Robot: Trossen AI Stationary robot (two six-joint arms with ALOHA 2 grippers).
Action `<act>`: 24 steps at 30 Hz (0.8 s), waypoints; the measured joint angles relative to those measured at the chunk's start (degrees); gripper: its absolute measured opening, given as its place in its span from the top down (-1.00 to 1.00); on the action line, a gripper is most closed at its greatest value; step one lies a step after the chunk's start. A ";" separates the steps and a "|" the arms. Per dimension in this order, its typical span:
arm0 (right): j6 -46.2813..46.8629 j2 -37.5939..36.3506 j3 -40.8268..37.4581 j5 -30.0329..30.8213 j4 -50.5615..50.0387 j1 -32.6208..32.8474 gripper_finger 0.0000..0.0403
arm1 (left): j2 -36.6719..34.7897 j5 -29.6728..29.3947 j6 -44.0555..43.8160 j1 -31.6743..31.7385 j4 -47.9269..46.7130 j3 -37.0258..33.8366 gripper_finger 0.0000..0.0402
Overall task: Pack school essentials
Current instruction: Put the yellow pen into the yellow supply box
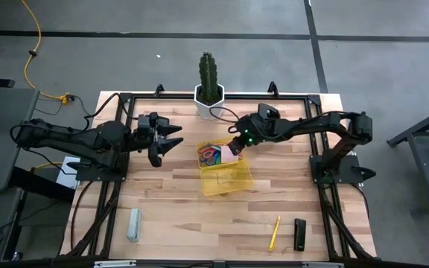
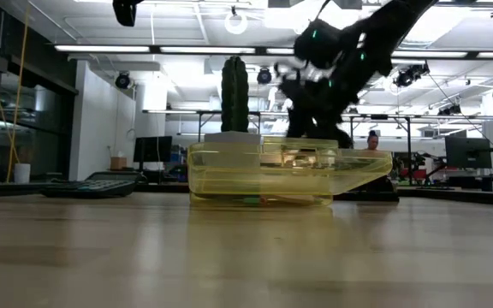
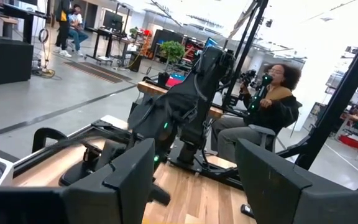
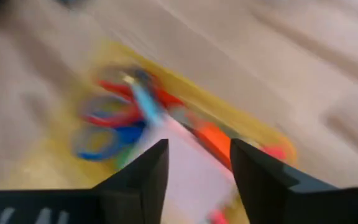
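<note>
Right end effector, high view: my right end effector (image 1: pixel 234 147) sits over the far right corner of the yellow tray (image 1: pixel 237 184), with the pink sticky-note pad (image 1: pixel 236 157) at its tip.
Left end effector, high view: my left end effector (image 1: pixel 171 140) hangs over the wooden worktop (image 1: pixel 177 205) left of the tray, fingers spread and empty.
Worktop, high view: scissors (image 1: pixel 210 153) lie in the tray's far end; a yellow pencil (image 1: pixel 274 232) and a black calculator (image 1: pixel 300 234) lie near the front right, a grey block (image 1: pixel 133 224) front left, a potted cactus (image 1: pixel 208 78) at the far edge.
Low view: I see the tray (image 2: pixel 229 175) on the worktop with the cactus (image 2: pixel 234 94) behind it, in a bright lab.
Left wrist view: a seated person (image 3: pixel 271 109) is beyond the right arm.
Right wrist view: my fingers (image 4: pixel 148 171) stand apart with the pad (image 4: pixel 188 171) between them over the blurred scissors (image 4: pixel 107 127); whether they clamp it I cannot tell.
</note>
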 joint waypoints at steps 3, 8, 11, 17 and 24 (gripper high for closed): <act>-3.08 -4.17 0.00 -2.67 4.16 0.00 0.13 | 0.00 -0.09 0.00 -0.02 -0.01 0.00 -0.05; -10.89 -16.02 -0.92 -3.87 8.65 2.06 0.07 | 0.00 -0.11 0.02 -0.02 -0.37 0.00 -0.05; -12.02 -23.95 -3.92 -3.83 13.59 4.55 0.07 | 0.00 -0.11 0.00 -0.01 -0.90 0.00 -0.05; -8.49 -36.08 -14.65 -1.56 32.07 9.09 0.06 | 0.02 -1.01 0.00 -0.02 -1.46 0.00 -0.05; -18.26 -41.23 -19.71 1.48 41.09 10.27 0.06 | 0.02 -1.01 0.00 -0.02 -1.26 0.00 -0.05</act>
